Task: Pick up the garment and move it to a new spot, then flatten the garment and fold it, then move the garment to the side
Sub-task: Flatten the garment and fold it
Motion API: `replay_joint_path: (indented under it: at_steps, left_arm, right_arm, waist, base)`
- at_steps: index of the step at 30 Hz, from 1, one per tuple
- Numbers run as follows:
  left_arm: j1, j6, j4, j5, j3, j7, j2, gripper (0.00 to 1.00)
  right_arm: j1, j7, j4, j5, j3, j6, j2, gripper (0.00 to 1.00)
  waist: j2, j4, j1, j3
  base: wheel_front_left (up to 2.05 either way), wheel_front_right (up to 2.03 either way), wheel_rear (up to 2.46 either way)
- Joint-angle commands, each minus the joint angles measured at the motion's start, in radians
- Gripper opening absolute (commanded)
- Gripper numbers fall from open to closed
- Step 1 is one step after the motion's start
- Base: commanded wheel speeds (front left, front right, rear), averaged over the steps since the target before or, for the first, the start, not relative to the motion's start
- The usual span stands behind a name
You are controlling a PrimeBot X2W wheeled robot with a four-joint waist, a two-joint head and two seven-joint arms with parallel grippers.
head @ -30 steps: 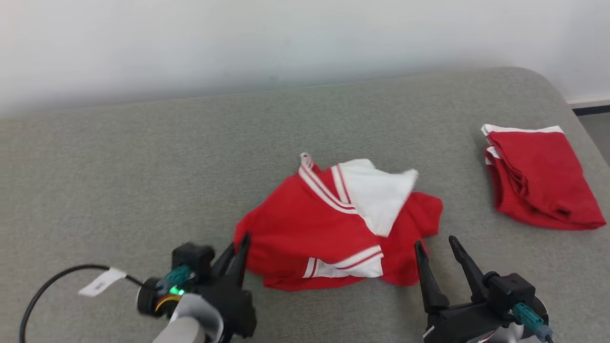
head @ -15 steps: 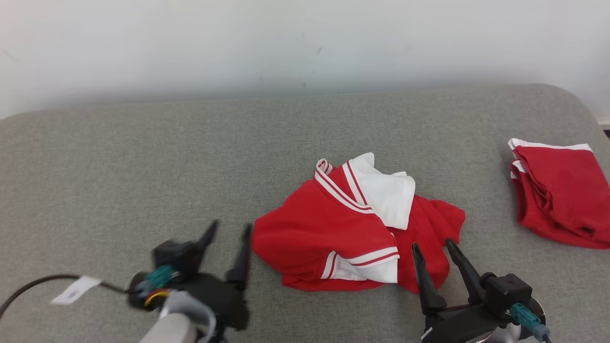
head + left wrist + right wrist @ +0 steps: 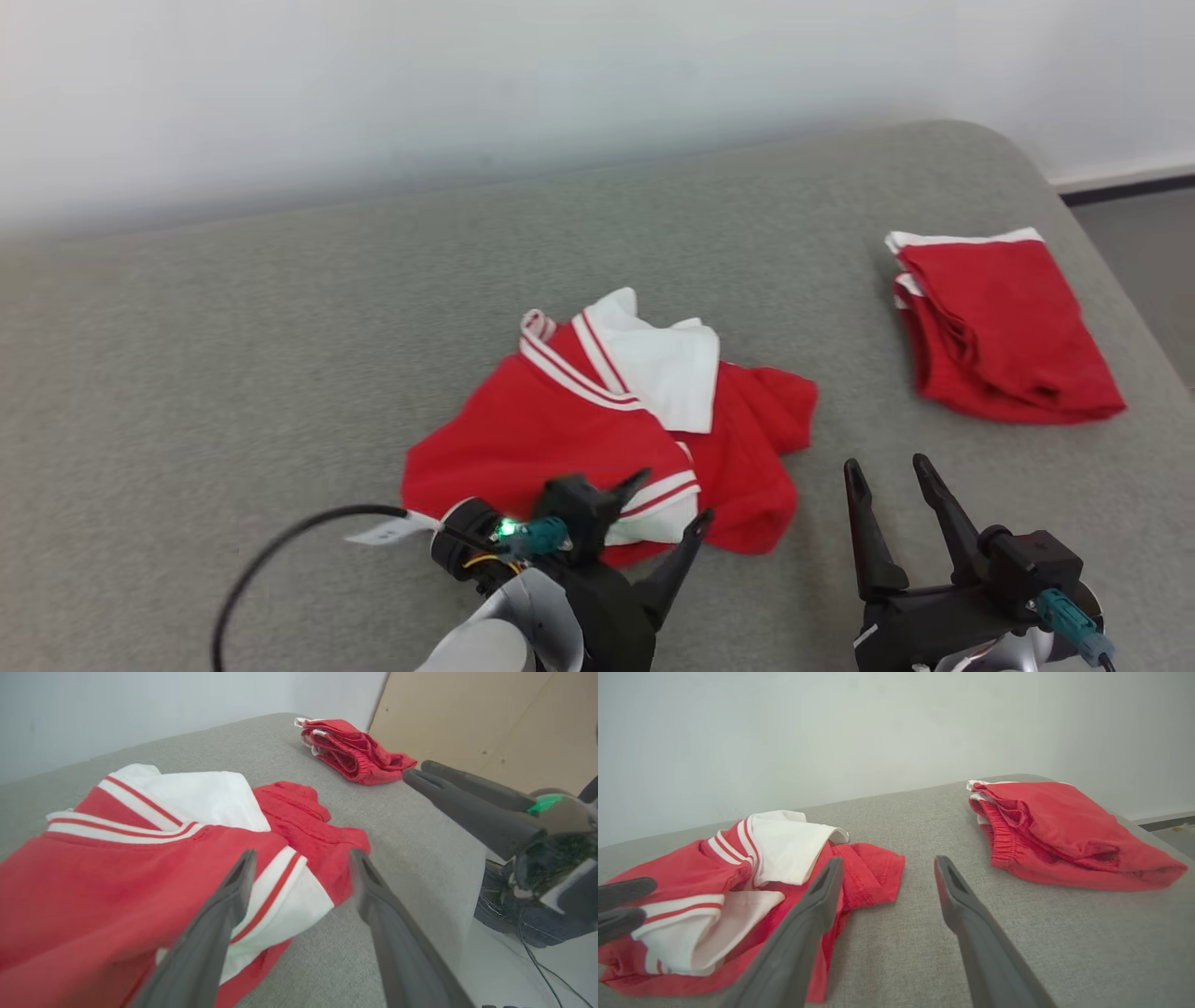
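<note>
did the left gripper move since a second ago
Yes. The left gripper has shifted to the robot's right, closer to the folded red garment, from the crumpled garment's left edge to its striped near edge.

Black left end effector (image 3: pixel 675 495) and right end effector (image 3: pixel 885 462): long tapered fingers (image 3: pixel 864 537), teal plugs (image 3: pixel 1064 618). The left wrist has a green light (image 3: pixel 507 528) and tagged black cable (image 3: pixel 271 558).

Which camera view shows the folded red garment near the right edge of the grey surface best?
The right wrist view: there the folded red garment is close and large, with its layers and gathered edge plain. In the head view it lies whole but smaller, seen from above. In the left wrist view it is small and far.
</note>
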Motion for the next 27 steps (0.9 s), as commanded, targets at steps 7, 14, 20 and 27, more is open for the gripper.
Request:
replay_joint_path:
  at_steps: [7, 14, 20, 27]
  left_arm:
    - [-0.053, 0.083, 0.071, 0.155, -0.058, -0.022, 0.039, 1.0]
    - [-0.055, 0.111, 0.16, 0.181, -0.073, -0.016, 0.046, 0.36]
    - [-0.06, 0.097, 0.225, 0.181, -0.097, 0.002, 0.046, 0.0]
    - [-0.087, 0.106, 0.222, 0.145, -0.05, -0.083, 0.029, 0.0]
  right_arm:
    - [-0.005, -0.017, 0.006, 0.008, 0.003, -0.002, 0.0, 1.0]
    - [-0.012, -0.019, 0.017, 0.013, 0.014, -0.002, 0.0, 1.0]
    - [-0.008, -0.013, 0.014, 0.005, 0.019, -0.002, 0.0, 1.0]
    - [-0.003, -0.01, 0.015, 0.004, 0.025, -0.002, 0.0, 1.0]
  waist:
    - [0.0, -0.111, 0.0, 0.04]
    - [0.0, -0.12, 0.0, 0.032]
    - [0.0, -0.105, 0.0, 0.018]
    - [0.0, -0.081, 0.0, 0.007]
  base:
    - [0.0, 0.0, 0.0]
    - [0.0, 0.0, 0.0]
    - [0.0, 0.0, 0.0]
    - [0.0, 0.0, 0.0]
